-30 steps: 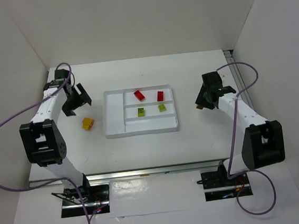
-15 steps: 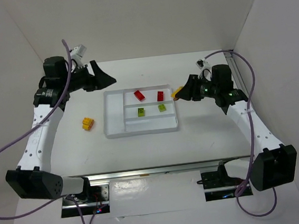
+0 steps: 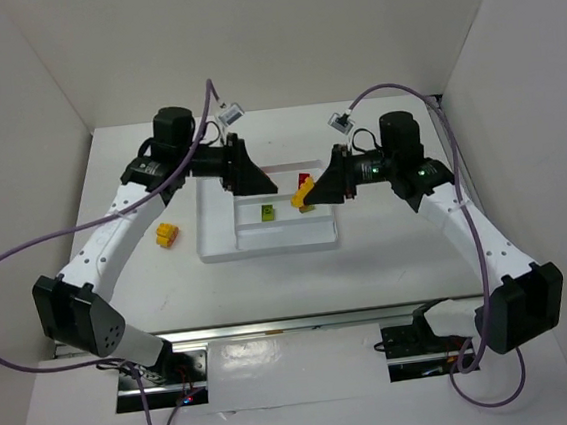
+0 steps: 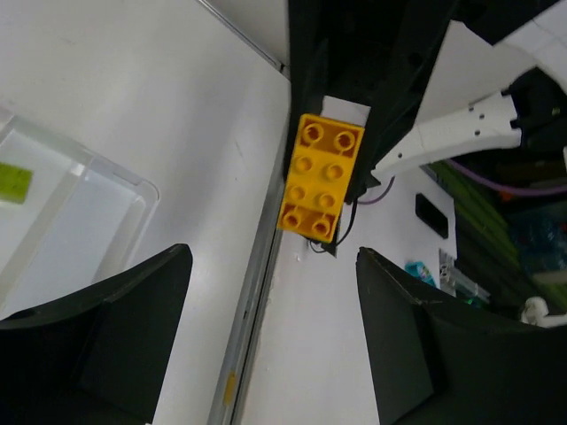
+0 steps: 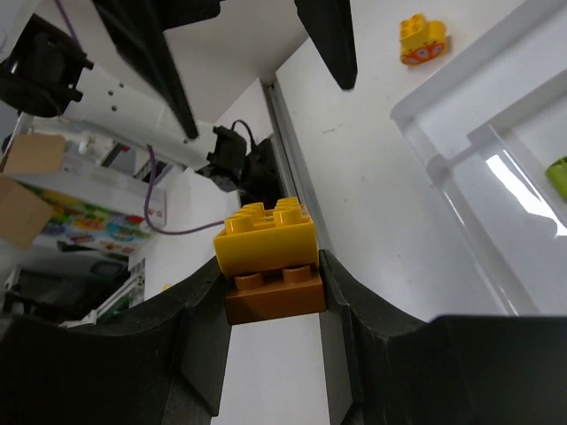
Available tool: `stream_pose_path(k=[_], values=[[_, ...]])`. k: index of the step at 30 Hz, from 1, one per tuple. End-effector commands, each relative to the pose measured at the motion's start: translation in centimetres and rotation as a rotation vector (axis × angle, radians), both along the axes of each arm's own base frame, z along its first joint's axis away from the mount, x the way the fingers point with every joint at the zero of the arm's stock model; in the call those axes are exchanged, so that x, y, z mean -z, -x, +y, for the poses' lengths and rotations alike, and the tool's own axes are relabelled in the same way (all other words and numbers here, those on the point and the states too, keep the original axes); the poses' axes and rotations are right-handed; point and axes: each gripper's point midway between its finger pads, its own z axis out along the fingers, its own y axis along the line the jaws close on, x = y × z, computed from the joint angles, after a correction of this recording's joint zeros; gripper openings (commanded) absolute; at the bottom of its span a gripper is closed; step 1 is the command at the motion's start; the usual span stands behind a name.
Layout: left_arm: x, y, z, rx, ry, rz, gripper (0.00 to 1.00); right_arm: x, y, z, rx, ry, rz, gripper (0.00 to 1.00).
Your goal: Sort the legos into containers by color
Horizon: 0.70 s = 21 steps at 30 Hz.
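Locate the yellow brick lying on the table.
In the top view, the yellow brick lies on the table, on the left side, just left of the tray.

The top external view looks down from above and behind the arm bases, far enough back to take in the whole table (image 3: pixel 388 253), the tray (image 3: pixel 217 251) and both arms. The left wrist view sits close behind the left gripper (image 4: pixel 270 266). It faces right across the scene, straight at the yellow lego (image 4: pixel 321 177) held in the right gripper (image 4: pixel 330 168). The right wrist view looks left, equally close. Both wrist views catch a tray corner and the opposite arm.
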Motion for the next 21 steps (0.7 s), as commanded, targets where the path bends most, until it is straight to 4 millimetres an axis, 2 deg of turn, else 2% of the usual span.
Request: stream_pose_path(k=[1,3,6,11,15,16,17,21], values=[[-2.2,1.4,-2.2,0.107,0.033,-0.210,0.86,-1.9,1.2,1.1,-0.111,-0.044,-0.070,0.00],[-2.7,2.3,-3.1,0.143,0.041,-0.235,0.86,-1.8,1.8,1.8,-0.145,-0.049,-0.058,0.00],[-2.6,2.5,-3.9,0.177,0.042,-0.247,0.86,-1.4,2.3,2.3,-0.168,-0.044,-0.037,0.00],[-0.6,2.2,-4.8,0.185,-0.023,-0.226,0.86,-1.7,2.7,2.5,-0.189,-0.050,-0.053,0.00],[0.2,1.3,-5.2,0.180,-0.039,-0.214,0.86,-1.6,2.9,2.7,-0.213,-0.042,-0.040,0.00],[-0.1,1.2,-5.2,0.179,-0.036,-0.222,0.86,-1.3,3.0,2.6,-0.214,-0.035,-0.033,0.00],[0.5,1.1,-5.3,0.181,-0.045,-0.200,0.86,-1.6,3.3,2.8,-0.225,-0.036,-0.043,0.00],[0.6,1.7,-5.7,0.240,-0.012,-0.161,0.86,-1.2,3.0,2.8,-0.209,-0.021,-0.047,0.00]])
